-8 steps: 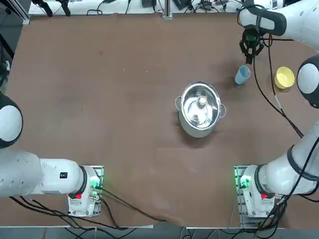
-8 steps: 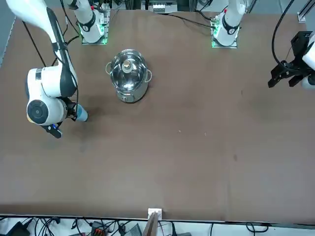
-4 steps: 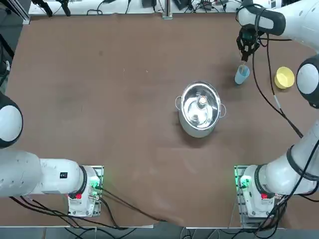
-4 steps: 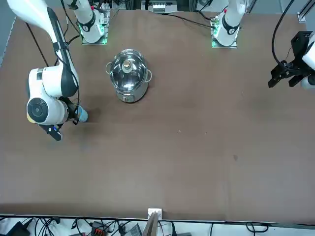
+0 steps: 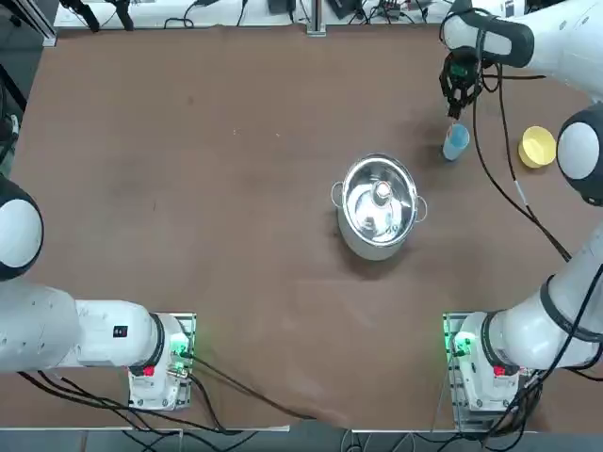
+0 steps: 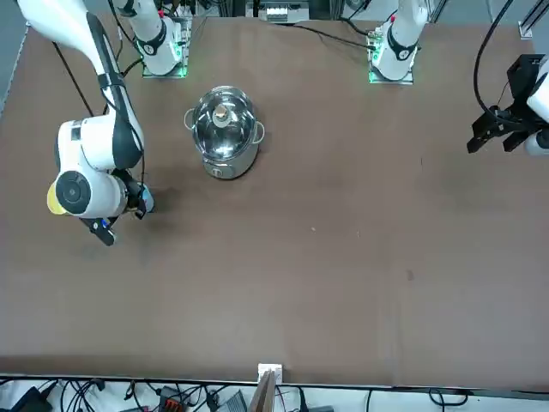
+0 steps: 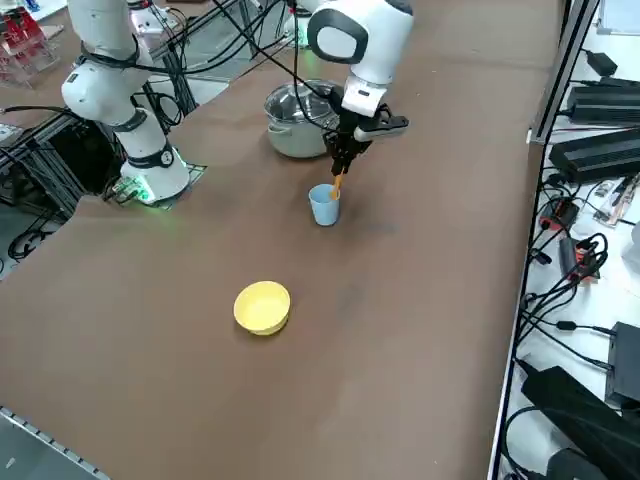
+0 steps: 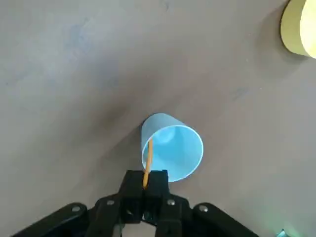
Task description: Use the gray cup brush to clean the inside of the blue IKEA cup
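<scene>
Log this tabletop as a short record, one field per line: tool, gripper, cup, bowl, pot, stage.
tool: brush, orange-tan part showing; its other end cannot be made out
right gripper: shut on the brush, at the blue cup's mouth
blue cup: upright on the table, open end up
yellow bowl: upright on the table, apart from the cup
pot: steel, two handles, lid on
stage: brush at the cup's opening; whether it touches the inside cannot be told
</scene>
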